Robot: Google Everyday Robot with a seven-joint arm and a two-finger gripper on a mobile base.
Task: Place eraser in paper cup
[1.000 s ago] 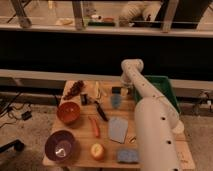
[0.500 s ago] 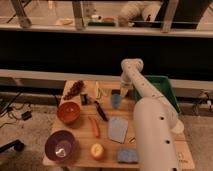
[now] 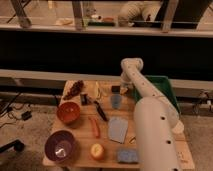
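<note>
Possible eraser (image 3: 116, 90) at tip of tool (image 3: 117, 88), just behind blue-grey cup (image 3: 116, 102); whether it is gripped cannot be told

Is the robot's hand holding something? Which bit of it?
It cannot be told. The gripper is just behind the small blue-grey cup; a small dark shape at its tip may be the eraser.

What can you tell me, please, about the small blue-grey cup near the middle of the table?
The small blue-grey cup stands upright on the wooden table, mouth up. It looks plain and matte, narrowing slightly toward its base. What it holds, if anything, cannot be seen. A black-handled tool lies close on its picture-left, and nothing clearly touches the cup. The gripper sits low just beyond the cup, toward the table's far edge.
</note>
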